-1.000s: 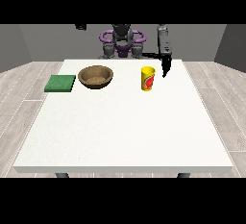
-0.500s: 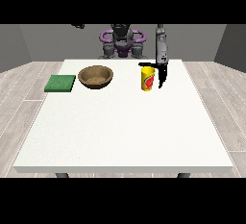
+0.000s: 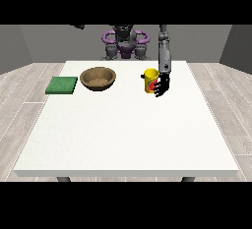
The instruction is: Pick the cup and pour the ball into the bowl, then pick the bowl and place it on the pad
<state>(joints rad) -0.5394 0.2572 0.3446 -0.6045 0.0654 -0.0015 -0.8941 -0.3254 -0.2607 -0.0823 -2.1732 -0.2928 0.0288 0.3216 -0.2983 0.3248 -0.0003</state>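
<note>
A yellow cup (image 3: 150, 80) with a red mark stands upright on the white table (image 3: 123, 129), right of the middle at the back. The ball inside it is hidden. The hand at the view's right (image 3: 163, 84) hangs from a lowered arm right against the cup's right side, its fingers (image 3: 159, 92) curling round the cup's front, the thumb behind it. A brown bowl (image 3: 98, 78) sits left of the cup. A flat green pad (image 3: 62, 85) lies left of the bowl. The hand at the view's left (image 3: 77, 26) is raised high, only a dark tip showing.
The robot's torso (image 3: 124, 43) stands behind the table's far edge. The wide front half of the table lies towards the camera. Grey plank floor surrounds the table.
The arm at the view's right has come down and moved left, bringing its hand from behind the cup to the cup's right side. Cup, bowl and pad have not moved.
</note>
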